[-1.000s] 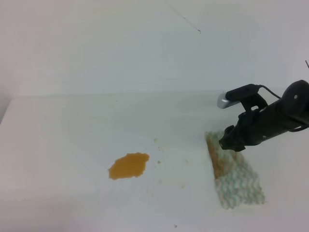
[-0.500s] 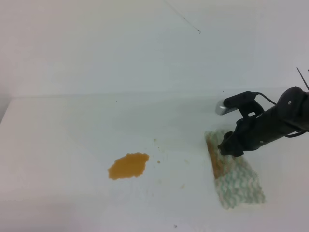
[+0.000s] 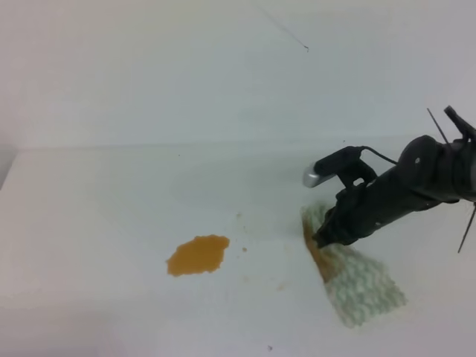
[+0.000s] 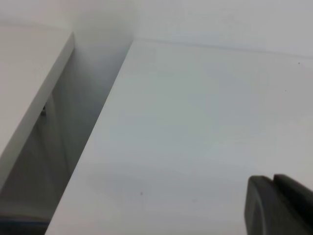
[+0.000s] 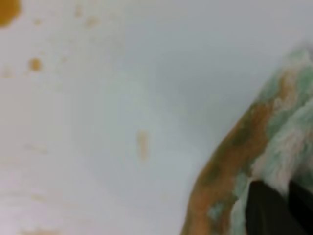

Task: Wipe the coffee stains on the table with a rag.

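The coffee stains are an orange-brown puddle (image 3: 198,255) left of the table's (image 3: 111,201) middle, with tiny specks (image 3: 244,249) nearby; the puddle's edge (image 5: 7,10) shows at the right wrist view's top left. The rag (image 3: 357,286), white with a green net and a brown blotch, lies at the right, its left end bunched and lifted. My right gripper (image 3: 321,239) is shut on that end; up close its dark fingers (image 5: 264,210) pinch the rag (image 5: 244,142). My left gripper (image 4: 273,205) hangs shut over bare table, out of the high view.
A white wall (image 3: 223,74) rises behind the table. In the left wrist view the table's left edge (image 4: 98,132) drops into a dark gap beside a white panel (image 4: 34,107). A faint smear (image 5: 142,144) marks the surface between rag and puddle.
My right gripper came down onto the rag's left end, shut on it and moved left toward the puddle, dragging and bunching that end. The puddle has not changed.
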Available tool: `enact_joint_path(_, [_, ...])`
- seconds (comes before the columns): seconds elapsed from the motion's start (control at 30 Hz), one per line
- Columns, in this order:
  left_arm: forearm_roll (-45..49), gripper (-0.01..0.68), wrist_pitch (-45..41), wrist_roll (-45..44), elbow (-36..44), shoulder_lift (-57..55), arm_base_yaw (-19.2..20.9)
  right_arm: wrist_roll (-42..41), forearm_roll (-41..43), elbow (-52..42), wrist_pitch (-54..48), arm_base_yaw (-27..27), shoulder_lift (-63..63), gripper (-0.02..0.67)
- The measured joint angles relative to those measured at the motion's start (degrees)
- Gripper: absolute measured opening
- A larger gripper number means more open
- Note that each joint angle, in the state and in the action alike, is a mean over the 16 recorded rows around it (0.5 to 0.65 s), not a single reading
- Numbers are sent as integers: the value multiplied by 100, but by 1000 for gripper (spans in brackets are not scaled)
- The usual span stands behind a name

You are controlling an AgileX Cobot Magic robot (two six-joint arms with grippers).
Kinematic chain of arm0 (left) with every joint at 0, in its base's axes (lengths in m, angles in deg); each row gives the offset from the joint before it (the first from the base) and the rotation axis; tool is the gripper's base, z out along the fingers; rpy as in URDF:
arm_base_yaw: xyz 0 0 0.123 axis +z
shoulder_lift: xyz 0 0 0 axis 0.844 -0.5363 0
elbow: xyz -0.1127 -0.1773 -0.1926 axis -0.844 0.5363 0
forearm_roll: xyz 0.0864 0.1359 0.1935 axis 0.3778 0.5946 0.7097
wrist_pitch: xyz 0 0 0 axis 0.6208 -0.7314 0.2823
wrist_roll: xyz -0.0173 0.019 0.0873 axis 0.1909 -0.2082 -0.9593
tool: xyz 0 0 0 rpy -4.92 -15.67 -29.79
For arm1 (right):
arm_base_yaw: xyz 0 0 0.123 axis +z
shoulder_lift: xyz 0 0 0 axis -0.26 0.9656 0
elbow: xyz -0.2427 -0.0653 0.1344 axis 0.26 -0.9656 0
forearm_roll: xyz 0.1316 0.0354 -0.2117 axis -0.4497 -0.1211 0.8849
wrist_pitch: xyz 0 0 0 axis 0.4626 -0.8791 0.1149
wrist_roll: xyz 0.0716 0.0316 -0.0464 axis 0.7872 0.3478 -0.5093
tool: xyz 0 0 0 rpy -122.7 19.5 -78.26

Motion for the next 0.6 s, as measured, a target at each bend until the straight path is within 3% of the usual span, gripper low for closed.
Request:
enact_joint_path(0.37, [-1, 1, 0, 0, 0, 10, 0, -145, -125, 889, -51, 823, 155, 23])
enact_joint_path(0.6, [-1, 1, -11, 0, 0, 10, 0, -129, -332, 1518, -237, 1077, 611, 23])
